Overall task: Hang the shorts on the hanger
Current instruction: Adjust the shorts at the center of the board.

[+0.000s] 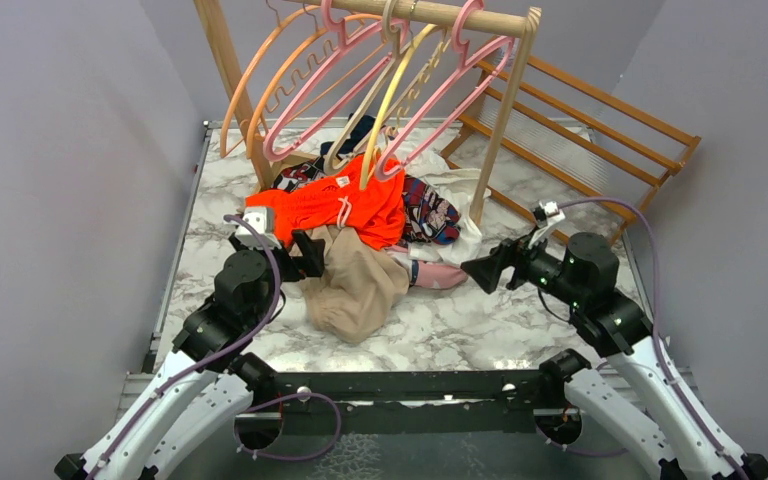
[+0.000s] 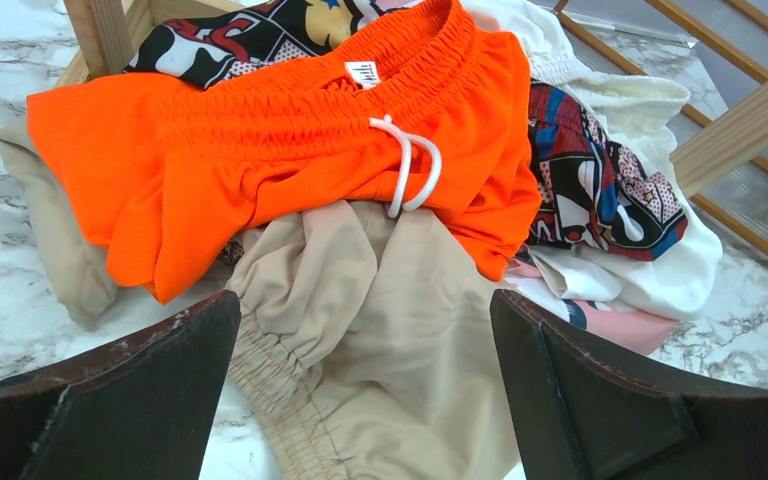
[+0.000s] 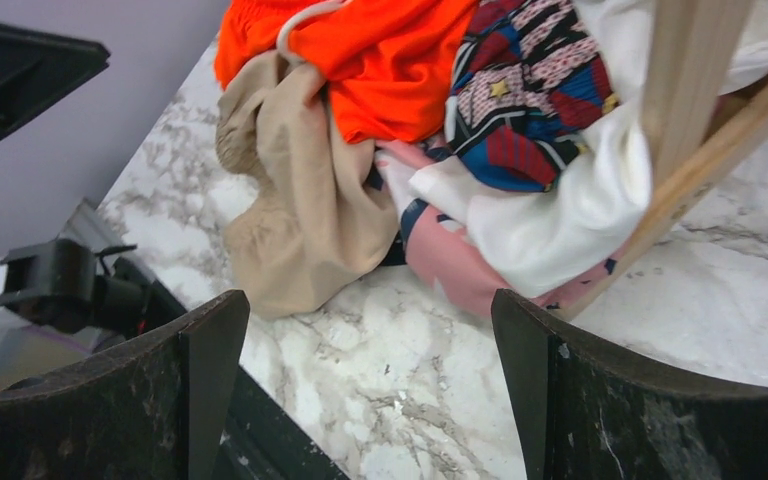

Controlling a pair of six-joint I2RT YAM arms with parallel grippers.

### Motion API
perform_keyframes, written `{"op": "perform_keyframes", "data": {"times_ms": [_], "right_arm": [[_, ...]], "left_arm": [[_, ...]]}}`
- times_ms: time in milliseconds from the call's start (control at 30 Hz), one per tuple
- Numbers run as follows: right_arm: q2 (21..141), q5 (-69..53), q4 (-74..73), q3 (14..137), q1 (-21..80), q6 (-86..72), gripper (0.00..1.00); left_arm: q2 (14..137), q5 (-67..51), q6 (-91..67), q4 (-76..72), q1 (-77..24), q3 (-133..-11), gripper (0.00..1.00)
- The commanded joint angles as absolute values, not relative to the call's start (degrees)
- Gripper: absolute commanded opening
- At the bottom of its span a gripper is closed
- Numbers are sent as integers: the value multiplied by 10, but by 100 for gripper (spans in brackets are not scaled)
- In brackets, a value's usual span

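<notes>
The beige shorts [image 1: 358, 285] lie crumpled on the marble table at the front of a clothes pile, partly under a bright orange garment [image 1: 335, 205]. They also show in the left wrist view [image 2: 400, 330] and the right wrist view [image 3: 300, 220]. Pink hangers [image 1: 440, 110] hang on the wooden rail with orange and yellow ones. My left gripper [image 1: 305, 255] is open, its jaws spread wide high above the shorts. My right gripper [image 1: 485, 270] is open and empty over bare table, right of the pile.
A wooden rack [image 1: 505, 110] stands over the pile, its post [image 3: 690, 80] close to my right gripper. A comic-print cloth [image 1: 430, 215], white cloth [image 3: 560, 210] and pink cloth [image 1: 438, 275] lie in the pile. A slatted wooden frame [image 1: 600, 135] leans at the back right.
</notes>
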State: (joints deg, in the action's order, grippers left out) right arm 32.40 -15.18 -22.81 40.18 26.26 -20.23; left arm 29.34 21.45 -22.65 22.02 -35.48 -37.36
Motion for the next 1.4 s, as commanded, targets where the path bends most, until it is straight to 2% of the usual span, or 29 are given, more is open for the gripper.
{"op": "perform_keyframes", "data": {"times_ms": [0, 267, 567, 800, 900, 1100, 1367], "right_arm": [[366, -241, -209, 419, 264, -204, 93], [431, -191, -182, 394, 285, -241, 89], [517, 73, -146, 398, 453, -266, 78], [598, 193, -79, 411, 527, -256, 75], [650, 193, -53, 430, 541, -246, 75], [699, 110, 27, 428, 584, -221, 75], [798, 137, 44, 472, 644, -208, 70]], "left_arm": [[295, 210, -216, 208, -357, -369, 99], [307, 202, -211, 204, -357, -367, 99], [318, 193, -209, 202, -357, -367, 99], [320, 189, -207, 198, -357, -364, 99], [323, 188, -205, 197, -357, -364, 99], [320, 190, -204, 197, -357, -363, 99], [317, 188, -202, 194, -357, -362, 99]]}}
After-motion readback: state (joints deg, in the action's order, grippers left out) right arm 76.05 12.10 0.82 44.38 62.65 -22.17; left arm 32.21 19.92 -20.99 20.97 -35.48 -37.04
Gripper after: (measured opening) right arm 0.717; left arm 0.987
